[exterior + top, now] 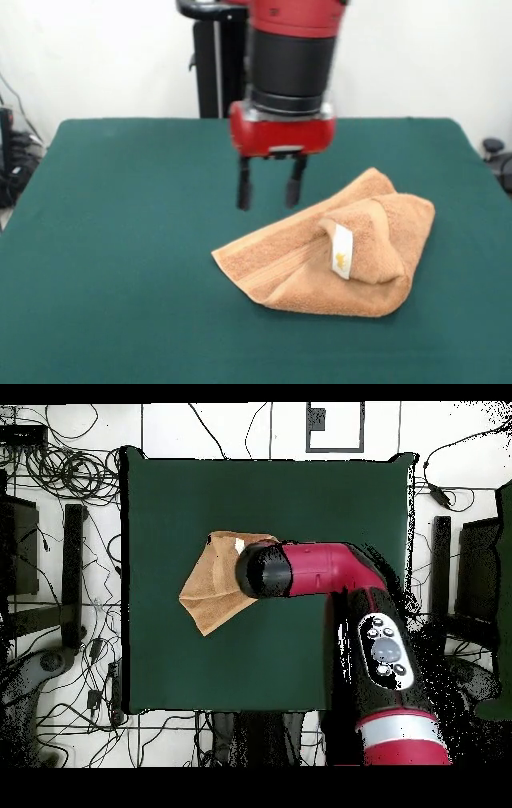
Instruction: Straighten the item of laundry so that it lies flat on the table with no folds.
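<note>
The orange-tan towel [328, 260] lies crumpled and folded over itself on the green table [120, 264], right of centre in the front view. A flap with a white label [342, 251] is turned over on top. My gripper [269, 192] hangs open and empty above the table, just behind the towel's left part, with its fingers apart and nothing between them. In the overhead view the towel [208, 592] shows left of centre, partly hidden under my arm's end [262, 570]; the gripper itself is hidden there.
The robot's black pedestal [218, 64] stands at the table's far edge. Cables and stands [60, 564] lie on the floor around the table [300, 494]. My red arm [350, 584] reaches over the table's right half in the overhead view.
</note>
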You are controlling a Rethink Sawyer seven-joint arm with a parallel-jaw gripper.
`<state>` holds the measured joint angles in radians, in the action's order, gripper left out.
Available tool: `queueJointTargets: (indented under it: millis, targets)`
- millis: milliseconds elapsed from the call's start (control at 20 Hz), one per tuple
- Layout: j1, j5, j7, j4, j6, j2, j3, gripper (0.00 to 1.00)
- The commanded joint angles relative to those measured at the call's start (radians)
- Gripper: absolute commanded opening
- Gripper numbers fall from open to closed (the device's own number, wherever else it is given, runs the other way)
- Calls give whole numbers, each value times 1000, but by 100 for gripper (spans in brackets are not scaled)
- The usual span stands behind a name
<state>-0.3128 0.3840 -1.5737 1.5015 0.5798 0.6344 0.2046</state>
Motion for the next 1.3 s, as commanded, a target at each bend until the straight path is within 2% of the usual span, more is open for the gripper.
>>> queueJointTargets:
  millis: [50,700,1300]
  targets:
    - [-41,10,148,94,-21,-96,216,100]
    - [-184,72,295,143,-16,-167,449,100]
    - [-253,152,355,152,134,-195,523,100]
